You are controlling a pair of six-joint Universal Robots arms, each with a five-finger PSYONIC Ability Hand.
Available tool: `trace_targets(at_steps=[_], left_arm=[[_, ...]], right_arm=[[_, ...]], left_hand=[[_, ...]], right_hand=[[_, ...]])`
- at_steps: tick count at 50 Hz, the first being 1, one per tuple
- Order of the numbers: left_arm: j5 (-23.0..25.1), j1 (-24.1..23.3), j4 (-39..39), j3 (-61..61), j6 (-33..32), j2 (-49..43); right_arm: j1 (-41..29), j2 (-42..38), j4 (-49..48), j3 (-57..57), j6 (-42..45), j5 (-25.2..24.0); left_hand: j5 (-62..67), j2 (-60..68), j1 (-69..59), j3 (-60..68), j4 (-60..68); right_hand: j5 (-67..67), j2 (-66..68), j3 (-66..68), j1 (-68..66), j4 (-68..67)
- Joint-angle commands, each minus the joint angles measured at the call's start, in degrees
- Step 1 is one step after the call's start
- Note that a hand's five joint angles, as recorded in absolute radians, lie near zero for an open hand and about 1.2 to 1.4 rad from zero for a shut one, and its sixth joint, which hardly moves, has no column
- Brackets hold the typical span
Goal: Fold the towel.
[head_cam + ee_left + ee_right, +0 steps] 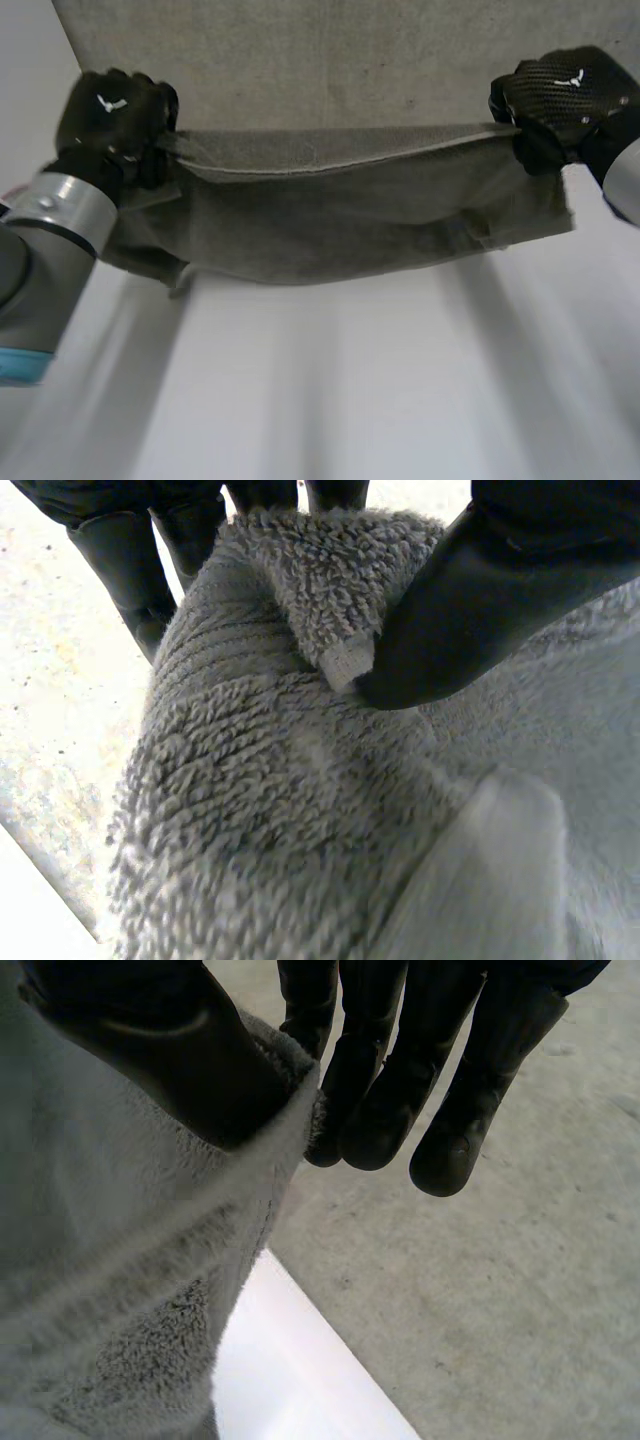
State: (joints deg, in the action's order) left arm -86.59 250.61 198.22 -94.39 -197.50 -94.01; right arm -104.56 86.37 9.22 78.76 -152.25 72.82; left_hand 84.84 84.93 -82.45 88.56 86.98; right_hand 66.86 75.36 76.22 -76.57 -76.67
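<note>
Grey terry cloth hangs between my two hands: the towel [340, 215], its loops coarse and thick in my left wrist view [270, 780], smoother and plusher in my right one [110, 1260]. Its lower part hangs clear of the white table [350, 400], while the far edge is lifted and sags in a long, shallow fold from one hand to the other.

My left hand [115, 110] bears a small white mark on its back, a shape rather than letters I can read. It grips the towel's left end. At the wrist, my thumb [480, 600] presses a folded corner with a pale hem against my fingers [125, 570], which are mostly buried behind the pile. The cloth below that corner is in view.

My right hand [560, 95] carries the same white mark. It pinches the towel's right end – thumb [180, 1050] on the near face of the edge, fingers [460, 1110] nearly straight behind it. A loose flap droops below this grip.

The towel's far edge is in view, and the hanging fold hides the table beneath it.
</note>
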Motion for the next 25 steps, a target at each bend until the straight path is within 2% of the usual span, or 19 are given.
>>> trace_targets(at_steps=[1, 6, 8, 12, 14, 17, 19, 20, 22, 23, 24, 25], left_arm=[[4.1, 1.5, -12.6, 6.9, 2.4, -6.6], [4.6, 2.3, -18.0, 11.9, 1.9, -15.6], [4.5, 3.1, -21.6, 16.6, 1.4, -21.6], [4.2, 3.6, -22.9, 21.9, 0.5, -26.7], [4.4, 3.6, -22.6, 26.9, -0.8, -28.9], [4.5, 3.6, -21.5, 29.3, -1.7, -29.2], [4.6, 3.1, -14.1, 32.7, -4.0, -28.2], [4.6, 3.1, -14.1, 32.7, -4.0, -28.2], [4.9, 2.7, -0.4, 31.6, -6.3, -24.1], [4.9, 2.7, -0.3, 31.6, -6.3, -24.1], [5.1, 2.7, 7.5, 30.1, -6.5, -21.6], [5.1, 2.7, 7.5, 30.1, -6.5, -21.6]], right_arm=[[-1.3, -8.0, 12.6, -9.8, 18.7, 1.7], [-2.8, -14.5, 12.5, -12.9, 22.4, 5.5], [-3.5, -19.8, 12.4, -15.7, 23.8, 6.6], [-4.6, -24.8, 11.0, -19.5, 25.1, 7.1], [-5.8, -28.8, 6.0, -23.9, 25.4, 7.6], [-6.2, -29.9, 1.6, -26.0, 25.5, 8.1], [-6.4, -29.7, -11.9, -28.0, 24.8, 9.5], [-6.4, -29.7, -11.9, -28.0, 24.8, 9.5], [-6.6, -28.2, -28.1, -26.1, 24.6, 11.3], [-6.6, -28.2, -28.2, -26.1, 24.6, 11.3], [-6.5, -26.2, -35.3, -24.4, 24.6, 12.1], [-6.5, -26.2, -35.3, -24.4, 24.6, 12.1]], left_hand=[[-14.8, -4.9, 2.5, -8.6, -7.0], [-14.8, -4.9, 2.5, -8.6, -7.0], [-14.8, -4.9, 2.5, -8.6, -7.0], [-14.8, -4.9, 2.5, -8.6, -7.0], [-14.8, -4.9, 2.5, -8.6, -7.0], [-14.8, -4.9, 2.5, -8.6, -7.0], [-14.8, -4.9, 2.5, -8.6, -7.0], [-14.8, -4.9, 2.5, -8.6, -7.0], [-14.8, -4.9, 2.5, -8.6, -7.0], [-14.8, -4.9, 2.5, -8.6, -7.0], [-14.8, -4.9, 2.5, -8.6, -7.0], [-14.8, -4.9, 2.5, -8.6, -7.0]], right_hand=[[3.1, 4.6, 3.8, -3.4, -3.3], [3.1, 4.6, 3.8, -3.4, -3.3], [3.1, 4.6, 3.8, -3.4, -3.3], [3.1, 4.6, 3.8, -3.4, -3.3], [3.1, 4.6, 3.8, -3.4, -3.3], [3.1, 4.6, 3.8, -3.4, -3.3], [3.1, 4.6, 3.8, -3.4, -3.3], [3.1, 4.6, 3.8, -3.4, -3.3], [3.1, 4.6, 3.8, -3.4, -3.3], [3.1, 4.6, 3.8, -3.4, -3.3], [3.1, 4.6, 3.8, -3.4, -3.3], [3.1, 4.6, 3.8, -3.4, -3.3]])
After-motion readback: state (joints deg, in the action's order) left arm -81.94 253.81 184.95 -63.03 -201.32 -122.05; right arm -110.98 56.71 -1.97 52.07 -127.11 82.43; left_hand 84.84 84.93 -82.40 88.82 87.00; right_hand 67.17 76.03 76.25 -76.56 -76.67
